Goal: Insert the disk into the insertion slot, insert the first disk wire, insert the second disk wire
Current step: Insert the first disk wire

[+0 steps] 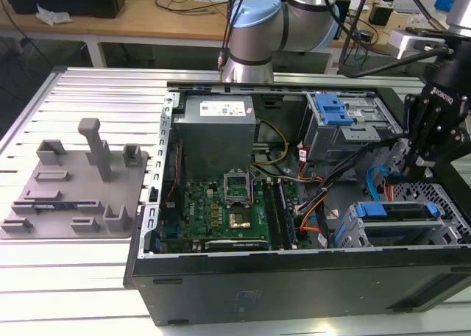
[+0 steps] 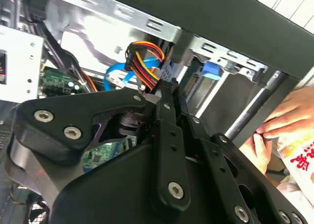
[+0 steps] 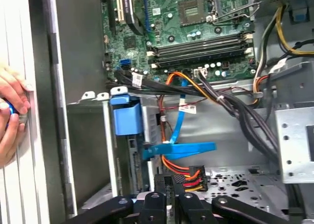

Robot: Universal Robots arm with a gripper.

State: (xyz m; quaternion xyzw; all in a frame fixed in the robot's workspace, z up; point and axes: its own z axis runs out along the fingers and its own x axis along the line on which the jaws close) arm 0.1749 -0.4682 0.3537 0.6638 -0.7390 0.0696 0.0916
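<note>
gripper (image 3: 172, 186) pinched on the power wire plug (image 3: 190, 177) | disk (image 1: 390, 211) already sitting in insertion slot (image 1: 434, 233), exterior view's right | reckon wires floppy, plug stiff and light, so grab plug body, not wires

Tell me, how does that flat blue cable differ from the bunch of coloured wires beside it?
The blue cable is one flat band in a single colour; the coloured wires are several thin strands, red, orange and yellow. The coloured wires end right at the gripper; the blue cable's end lies apart from it. Both run by the edge of the green board.
</note>
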